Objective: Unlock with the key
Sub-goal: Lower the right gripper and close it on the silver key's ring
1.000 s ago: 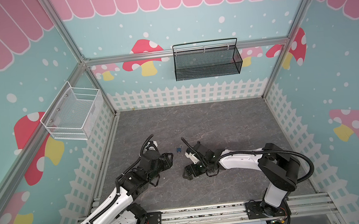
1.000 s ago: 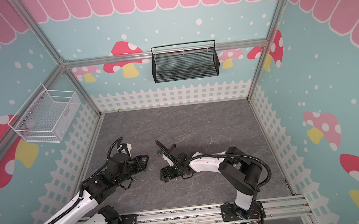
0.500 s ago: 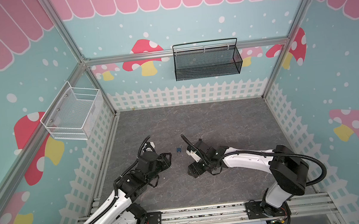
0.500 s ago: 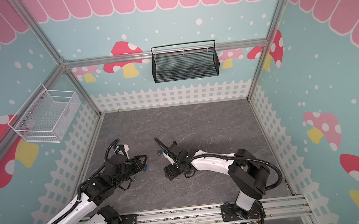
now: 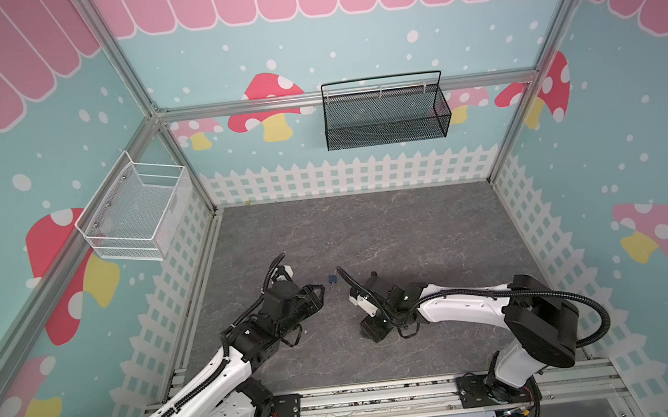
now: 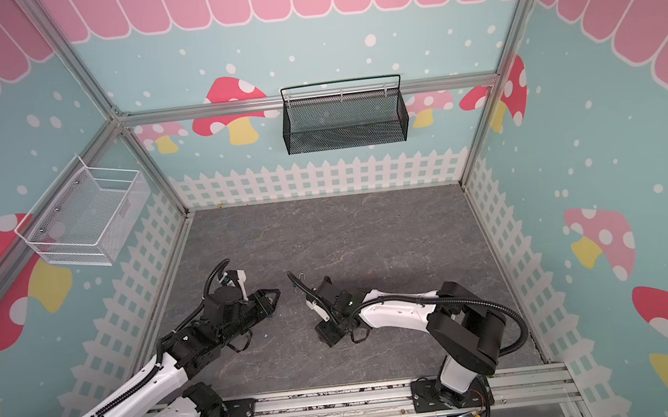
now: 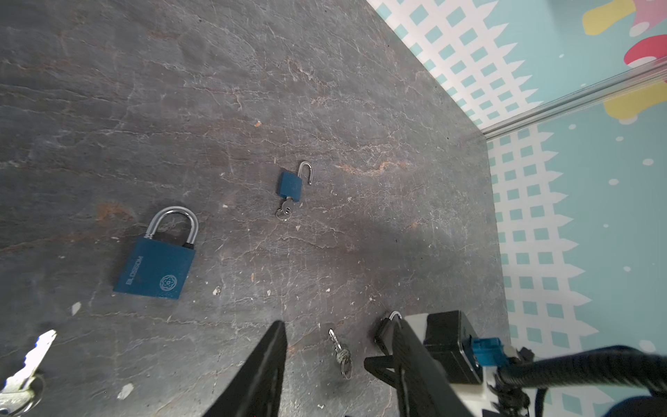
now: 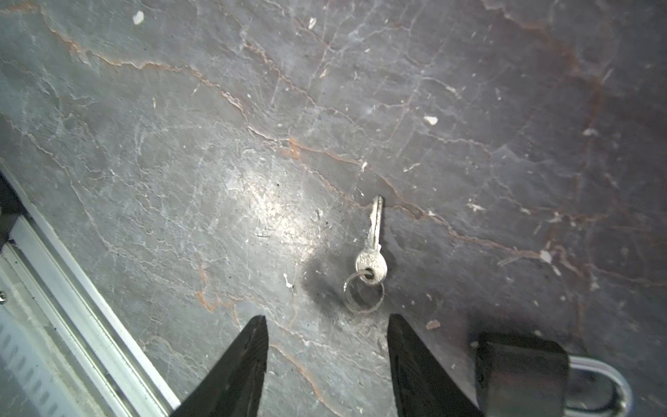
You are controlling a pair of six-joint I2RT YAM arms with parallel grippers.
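A small silver key on a ring lies flat on the grey floor just ahead of my right gripper, which is open and holds nothing. A black padlock with a silver shackle lies right beside one of that gripper's fingers. In the left wrist view the same key lies beyond my open, empty left gripper. Farther off lie a large blue padlock with its shackle shut and a small blue padlock with its shackle swung open and a key in it. In both top views the grippers face each other low over the floor.
Another key lies at the edge of the left wrist view. The front aluminium rail runs close to the right gripper. A black mesh basket hangs on the back wall and a white one on the left wall.
The right gripper's jaws have narrowed from wide open, and that arm has shifted a little to the right and toward the front. The left arm has hardly moved.
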